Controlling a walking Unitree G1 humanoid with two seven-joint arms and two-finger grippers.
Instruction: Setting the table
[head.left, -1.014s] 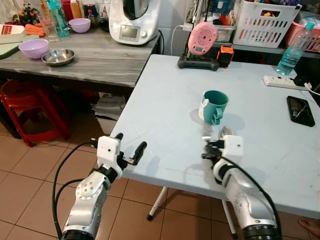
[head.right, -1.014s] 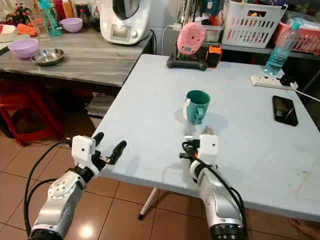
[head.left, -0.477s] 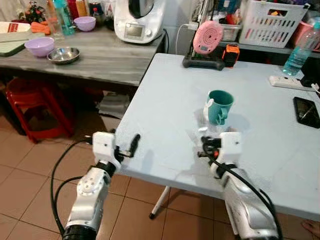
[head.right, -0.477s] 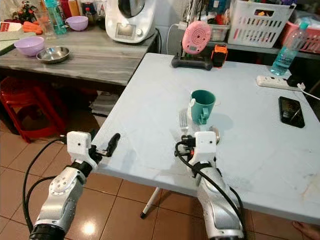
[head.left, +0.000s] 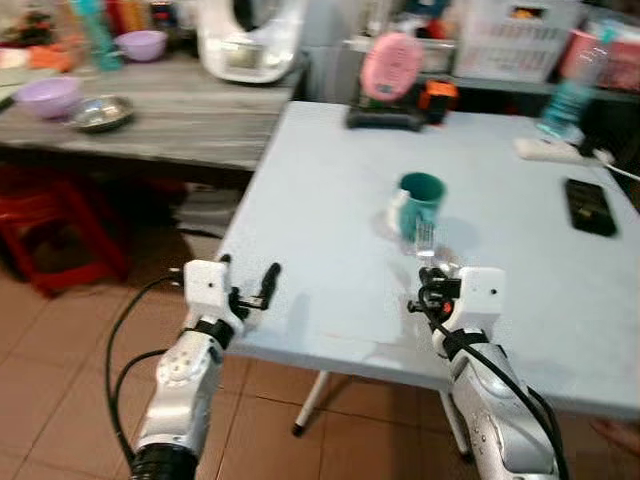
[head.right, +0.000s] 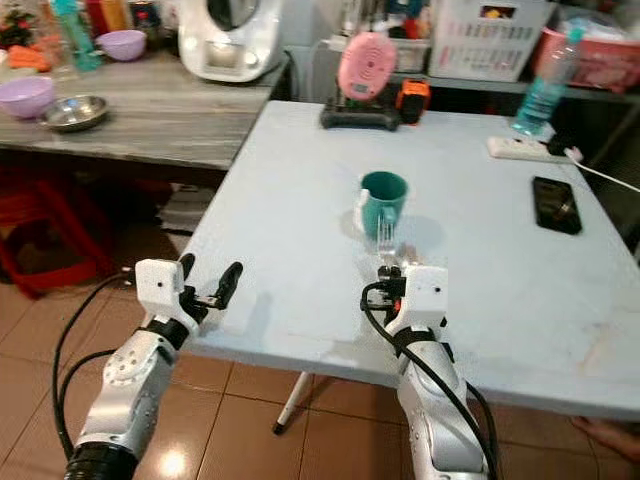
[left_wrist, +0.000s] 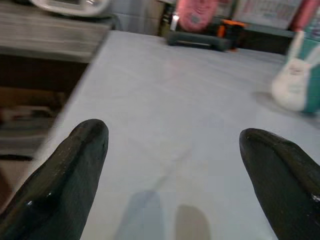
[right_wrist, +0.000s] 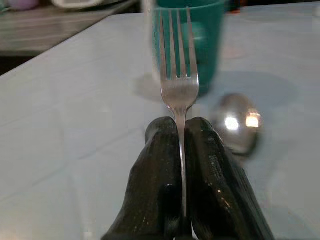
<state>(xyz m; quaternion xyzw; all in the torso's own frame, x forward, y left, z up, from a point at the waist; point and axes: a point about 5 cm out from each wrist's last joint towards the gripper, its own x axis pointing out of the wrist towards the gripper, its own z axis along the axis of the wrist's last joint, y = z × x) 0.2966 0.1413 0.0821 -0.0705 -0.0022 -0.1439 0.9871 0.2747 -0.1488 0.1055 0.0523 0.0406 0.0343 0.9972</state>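
Count on the pale blue table (head.right: 300, 200): one fork (right_wrist: 177, 75), one spoon (right_wrist: 238, 121), one teal mug (head.right: 384, 198). Farther off, one black phone (head.right: 553, 204) and one white power strip (head.right: 520, 148).

My right gripper (right_wrist: 182, 131) had its two fingers pressed together on the fork's handle, no gap between them except the metal itself. The fork stood out straight ahead of my fingertips, tines pointing toward the mug. The mug stood just beyond the tines, directly in line with them. The spoon's bowl lay on the table just beside my right fingers, near the fork but apart from it.

My left gripper (left_wrist: 175, 150) was spread wide and held nothing; it hovered at the table's near edge, well apart from the mug.

View comparison: the right wrist view resolved four tines and the spoon's bowl; the head views were blurred, so the fork (head.right: 385, 232) read there as a pale streak in front of the mug. The left wrist view showed the mug's white rabbit figure off to my right finger's side. The head views showed the side counter (head.right: 130, 110) with two purple bowls (head.right: 25, 96) and one steel bowl (head.right: 75, 111).
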